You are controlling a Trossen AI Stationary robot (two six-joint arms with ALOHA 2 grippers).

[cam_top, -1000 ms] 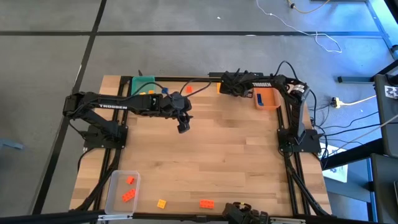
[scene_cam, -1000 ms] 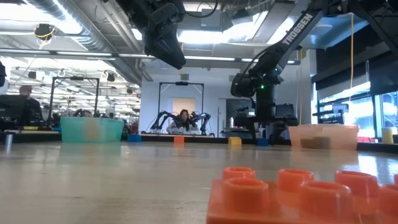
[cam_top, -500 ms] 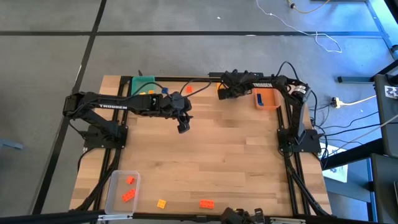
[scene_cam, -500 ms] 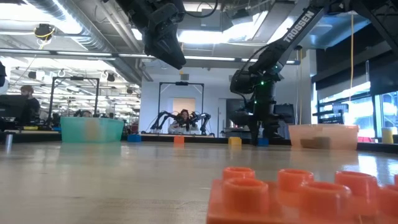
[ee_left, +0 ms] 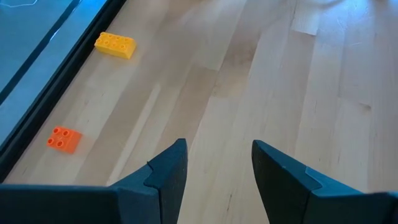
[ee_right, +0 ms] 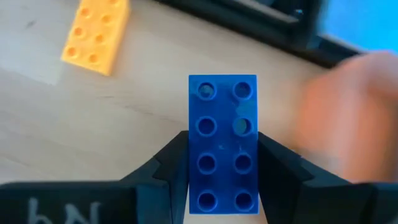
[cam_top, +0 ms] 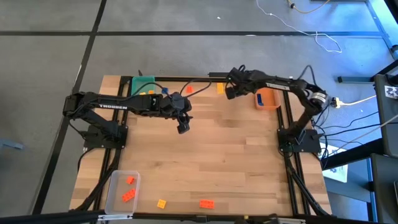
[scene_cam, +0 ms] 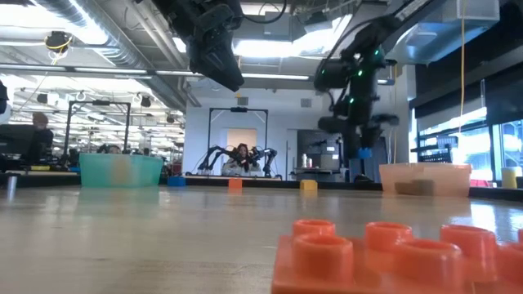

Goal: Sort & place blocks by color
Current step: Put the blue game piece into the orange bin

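In the right wrist view a blue block [ee_right: 222, 118] with eight studs sits between the fingers of my right gripper [ee_right: 222, 142], which is shut on it. That gripper [cam_top: 229, 92] hangs above the table's far edge, beside a yellow block [cam_top: 220, 88] and near the orange bin [cam_top: 267, 98]. My left gripper [cam_top: 182, 128] hangs open over the table's middle, holding nothing. Past it, an orange-red block [ee_left: 64, 139] and a yellow block [ee_left: 115, 45] lie flat on the wood. My right gripper pinches the blue block's two long sides [ee_right: 194, 163] between its two fingers, toward the end nearer the wrist. The fingers slant down from above and run along the block. The block is lifted clear of the table [scene_cam: 364, 153], its studded face toward the wrist camera.
A green bin [cam_top: 143, 85] stands at the far left with small blocks beside it. A clear bin [cam_top: 119, 191] at the near left holds orange-red blocks. A yellow block [cam_top: 161, 203] and an orange-red block [cam_top: 206, 203] lie by the near edge. Bare wood spans the middle.
My right gripper has risen from the table at the far edge, its wrist rolling as it went. The blue block, which lay on the wood there, has come up with it and now hangs clear of the table.
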